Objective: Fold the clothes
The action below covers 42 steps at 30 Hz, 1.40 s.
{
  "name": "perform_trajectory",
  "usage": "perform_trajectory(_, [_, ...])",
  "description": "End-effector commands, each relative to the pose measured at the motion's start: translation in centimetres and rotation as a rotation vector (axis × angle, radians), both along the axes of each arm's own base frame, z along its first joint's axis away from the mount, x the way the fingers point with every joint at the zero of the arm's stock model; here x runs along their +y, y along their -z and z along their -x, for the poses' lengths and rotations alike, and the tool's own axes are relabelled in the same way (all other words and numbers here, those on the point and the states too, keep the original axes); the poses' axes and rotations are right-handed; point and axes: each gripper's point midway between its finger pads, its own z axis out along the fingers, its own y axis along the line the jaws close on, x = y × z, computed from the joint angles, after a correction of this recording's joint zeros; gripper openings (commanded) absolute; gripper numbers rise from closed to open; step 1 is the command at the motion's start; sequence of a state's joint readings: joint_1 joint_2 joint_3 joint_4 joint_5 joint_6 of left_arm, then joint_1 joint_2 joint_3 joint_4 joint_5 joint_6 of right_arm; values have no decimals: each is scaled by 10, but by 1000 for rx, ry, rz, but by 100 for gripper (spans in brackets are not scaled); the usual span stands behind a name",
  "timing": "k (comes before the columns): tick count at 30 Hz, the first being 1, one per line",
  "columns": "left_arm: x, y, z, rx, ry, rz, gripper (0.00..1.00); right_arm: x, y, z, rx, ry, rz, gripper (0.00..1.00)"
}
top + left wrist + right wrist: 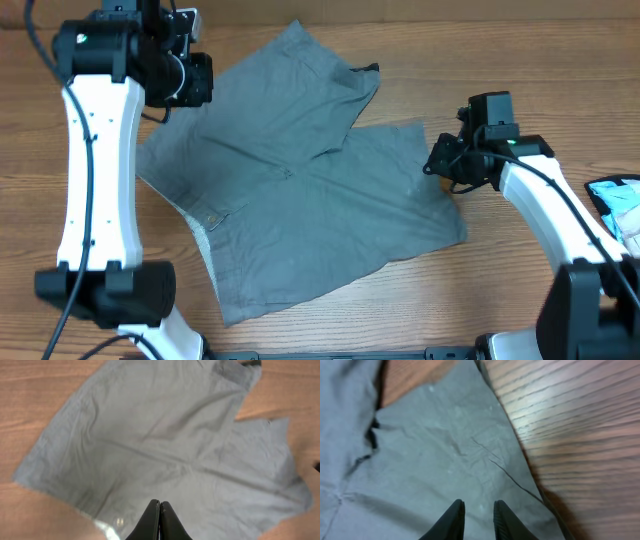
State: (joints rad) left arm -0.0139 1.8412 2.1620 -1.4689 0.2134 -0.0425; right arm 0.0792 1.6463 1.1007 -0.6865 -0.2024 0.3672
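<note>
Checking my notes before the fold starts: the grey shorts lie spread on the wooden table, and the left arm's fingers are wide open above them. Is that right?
Not quite. The left fingers are shut, pressed together, as the left wrist view shows. The rest holds: the grey shorts lie spread on the wooden table, with those fingers above them.

Left arm [95, 170]: long white link running up left side, wrist bent over at top, pointing down. Left gripper [160, 505] shut tight, black fingers [150, 521] pressed flat together, zero gap. Right arm [545, 205]: white forearm angling in from right edge toward middle, wrist tipped down and low. Right gripper [477, 507]: tips parted just a bit, narrow slot between them. Arms well apart, not crossing.
</note>
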Motion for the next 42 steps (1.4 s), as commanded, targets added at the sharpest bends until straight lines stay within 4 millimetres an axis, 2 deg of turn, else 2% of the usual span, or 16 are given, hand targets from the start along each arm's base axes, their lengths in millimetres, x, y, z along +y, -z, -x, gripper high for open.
perform_trajectory(1, [-1,-23,19,-35,-5,-15,5,6,25,7,65,-37,-22,23])
perform_trajectory(6, [-1,-29,42,8,-32,-3,6,5,62,18,181,-36,-15,18])
perform_trajectory(10, [0,-26,51,41,-32,-5,5,3,80,35,270,-33,-9,15])
perform_trajectory(13, [0,-25,53,53,-31,-5,5,0,89,59,362,-2,-3,14])
perform_trajectory(16, [0,-25,53,52,-31,-5,5,0,99,99,502,21,-9,11])
perform_trajectory(20, [0,-25,53,51,-31,-5,5,19,109,145,624,-11,-90,10])
perform_trajectory(23, [0,-25,53,50,-31,-5,6,24,109,158,640,-34,-92,9])
perform_trajectory(26, [0,-26,51,40,-30,-6,6,25,95,148,569,-44,-91,9])
perform_trajectory(28, [-1,-27,49,32,-27,-7,7,25,77,131,469,-47,-85,11])
perform_trajectory(29, [-1,-27,49,29,-26,-7,7,23,67,120,408,-47,-73,15])
perform_trajectory(31, [-1,-28,46,19,-26,-6,9,17,40,91,254,-40,-41,38])
perform_trajectory(32, [-1,-29,45,12,-26,-6,9,14,26,77,182,-35,-27,46])
perform_trajectory(33, [-1,-29,43,5,-26,-5,10,12,13,64,115,-28,-16,51])
perform_trajectory(36, [-2,-31,40,-9,-24,-1,11,15,-22,26,-71,-23,-26,53])
perform_trajectory(39, [-5,-30,41,-4,-18,-1,11,18,-26,11,-127,-23,-40,47])
perform_trajectory(42, [-9,-30,44,5,-5,-2,11,17,-10,9,-89,-22,-32,47])
